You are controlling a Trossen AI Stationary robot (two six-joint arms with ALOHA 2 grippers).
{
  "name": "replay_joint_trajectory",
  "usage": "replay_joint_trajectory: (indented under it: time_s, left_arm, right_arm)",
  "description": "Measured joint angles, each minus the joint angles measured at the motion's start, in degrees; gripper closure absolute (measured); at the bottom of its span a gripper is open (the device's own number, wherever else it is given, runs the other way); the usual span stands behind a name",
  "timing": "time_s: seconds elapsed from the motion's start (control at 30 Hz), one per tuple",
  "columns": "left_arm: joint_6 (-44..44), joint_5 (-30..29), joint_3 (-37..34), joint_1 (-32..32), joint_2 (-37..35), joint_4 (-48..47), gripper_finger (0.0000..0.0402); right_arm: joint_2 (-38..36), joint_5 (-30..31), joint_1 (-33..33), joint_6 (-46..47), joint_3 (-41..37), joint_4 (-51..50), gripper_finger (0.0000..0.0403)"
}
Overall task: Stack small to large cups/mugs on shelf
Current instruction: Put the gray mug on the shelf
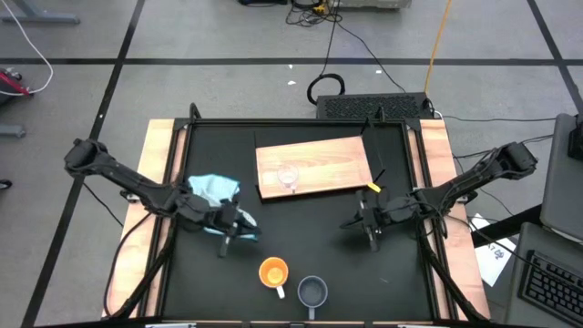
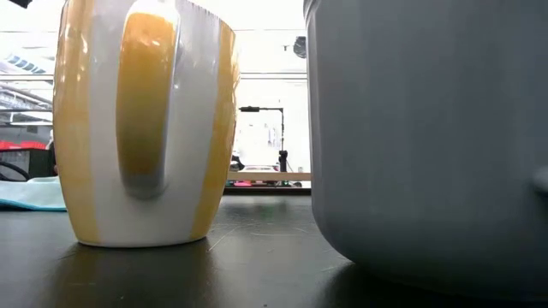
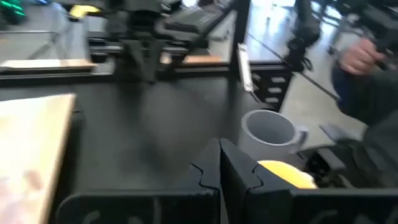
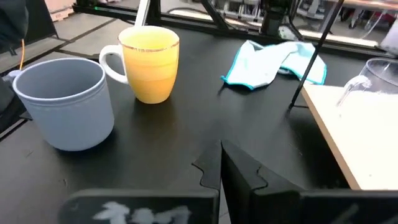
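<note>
Both mugs, orange (image 1: 273,271) and grey-blue (image 1: 312,292), stood near the table's front edge; glass cup (image 1: 288,177) sat on the board (image 1: 319,164); both grippers, left (image 1: 239,227) and right (image 1: 364,226), hung clenched, holding nothing.

No readable text, labels, brands, numbers or signs on the table.

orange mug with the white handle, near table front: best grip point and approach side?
Judging by its pose, pinch the rim wall from above. The orange ceramic mug with white handle stands upright, mouth open. Its handle points toward the table's front edge, and the grey-blue mug sits close on its right, so put one finger inside, one outside on the left or far side.
</note>
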Motion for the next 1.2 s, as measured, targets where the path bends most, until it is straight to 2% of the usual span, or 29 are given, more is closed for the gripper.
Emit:
replay_joint_trajectory:
  time_s: [0.17,0.37,0.5,0.63,0.87,1.07,1.2]
  left_arm:
    - [2.77,0.45,6.89,-0.74,6.36,-2.04,0.0399]
    - [4.4,0.67,11.79,-0.25,12.12,-3.61,0.04]
    - [3.01,4.91,14.57,1.5,16.55,-4.5,0.0399]
    - [2.67,7.92,18.06,1.8,21.01,-5.01,0.04]
    - [3.43,11.75,24.44,1.81,26.73,-8.03,0.04]
    - [5.8,21.32,31.03,2.86,32.82,-7.59,0.0401]
    - [2.85,22.39,37.2,3.23,37.67,-12.25,0.0401]
  right_arm:
    - [-6.32,1.05,-0.07,-0.1,-5.43,4.22,0.0403]
    - [-16.24,3.11,-0.09,-0.23,-11.24,5.72,0.0403]
    - [-21.29,7.27,-0.13,-1.57,-13.83,5.55,0.0403]
    - [-25.09,8.8,-0.13,-3.03,-16.15,5.92,0.0403]
    - [-27.3,8.84,-0.13,-2.18,-18.54,7.28,0.0403]
    - [-27.24,8.84,-0.13,-1.99,-18.76,7.27,0.0403]
    - [-27.26,8.84,-0.13,-2.05,-18.8,7.2,0.0403]
